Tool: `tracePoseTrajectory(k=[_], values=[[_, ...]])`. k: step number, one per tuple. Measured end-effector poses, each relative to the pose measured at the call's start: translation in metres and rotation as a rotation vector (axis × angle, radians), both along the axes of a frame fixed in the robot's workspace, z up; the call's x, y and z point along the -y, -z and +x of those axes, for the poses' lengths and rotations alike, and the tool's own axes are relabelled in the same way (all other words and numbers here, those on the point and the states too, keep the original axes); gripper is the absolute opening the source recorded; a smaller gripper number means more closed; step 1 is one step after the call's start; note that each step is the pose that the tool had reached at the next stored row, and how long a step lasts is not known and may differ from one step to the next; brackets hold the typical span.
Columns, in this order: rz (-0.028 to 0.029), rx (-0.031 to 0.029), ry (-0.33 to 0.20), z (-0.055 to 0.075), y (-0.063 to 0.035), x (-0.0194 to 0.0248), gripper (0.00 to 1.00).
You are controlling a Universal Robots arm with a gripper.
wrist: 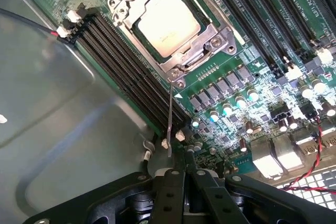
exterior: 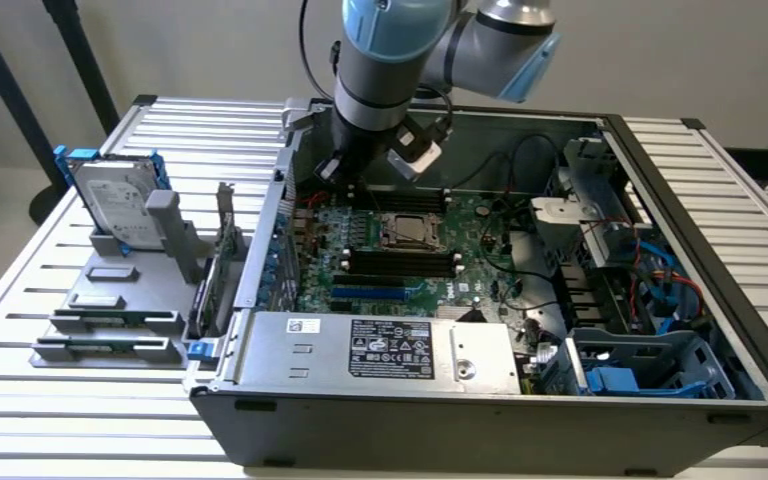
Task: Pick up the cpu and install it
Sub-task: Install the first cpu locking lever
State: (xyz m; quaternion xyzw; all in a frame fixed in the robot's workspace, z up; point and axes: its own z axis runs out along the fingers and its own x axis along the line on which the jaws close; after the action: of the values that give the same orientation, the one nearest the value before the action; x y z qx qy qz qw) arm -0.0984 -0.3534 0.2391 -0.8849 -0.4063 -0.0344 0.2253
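Note:
The cpu (wrist: pixel 168 22), a square chip with a shiny silver top, lies seated in its metal-framed socket on the green motherboard (wrist: pixel 247 51); in the exterior view the cpu (exterior: pixel 407 228) sits mid-board inside the open computer case. My gripper (wrist: pixel 181 182) is shut, fingers pressed together with nothing between them, hovering above the board a short way from the socket. A thin metal socket lever (wrist: pixel 169 119) reaches from the socket's corner toward my fingertips. In the exterior view my gripper (exterior: pixel 337 172) hangs over the board's far edge, by the case wall on the exterior view's left.
Black memory slots (wrist: pixel 126 72) flank the socket. A grey labelled power-supply box (exterior: pixel 384 350) fills the case front. Cables and a blue drive cage (exterior: pixel 624 375) crowd the exterior view's right. A hard drive with blue bracket (exterior: pixel 115 205) stands outside on the slatted table (exterior: pixel 37 300).

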Motion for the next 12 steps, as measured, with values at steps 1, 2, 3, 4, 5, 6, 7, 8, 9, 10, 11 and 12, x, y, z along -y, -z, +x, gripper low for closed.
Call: tracePoseTrajectory(k=[1,2,3,4,5,6,7,8,9,10,11,12], values=[[-0.0001,0.0000,0.003,0.0000,0.0000,0.0000,0.11],[-0.0002,-0.0001,0.007,0.0000,0.0000,-0.0001,0.11],[-0.0002,-0.0001,0.010,0.0001,0.0000,-0.0001,0.11],[-0.0001,-0.0001,0.013,0.0003,0.0000,-0.0001,0.11],[-0.0001,0.0000,0.016,0.0008,0.0000,-0.0001,0.11],[-0.0001,-0.0001,0.019,0.0015,0.0000,-0.0001,0.11],[-0.0002,-0.0001,0.021,0.0024,-0.0001,-0.0001,0.11],[-0.0003,-0.0001,0.024,0.0036,-0.0001,-0.0001,0.11],[-0.0004,-0.0002,0.027,0.0048,-0.0001,0.0000,0.11],[-0.0005,-0.0002,0.029,0.0063,-0.0001,0.0000,0.11],[-0.0004,-0.0002,0.031,0.0079,-0.0001,0.0000,0.11],[-0.0002,-0.0001,0.033,0.0097,-0.0001,0.0000,0.11]])
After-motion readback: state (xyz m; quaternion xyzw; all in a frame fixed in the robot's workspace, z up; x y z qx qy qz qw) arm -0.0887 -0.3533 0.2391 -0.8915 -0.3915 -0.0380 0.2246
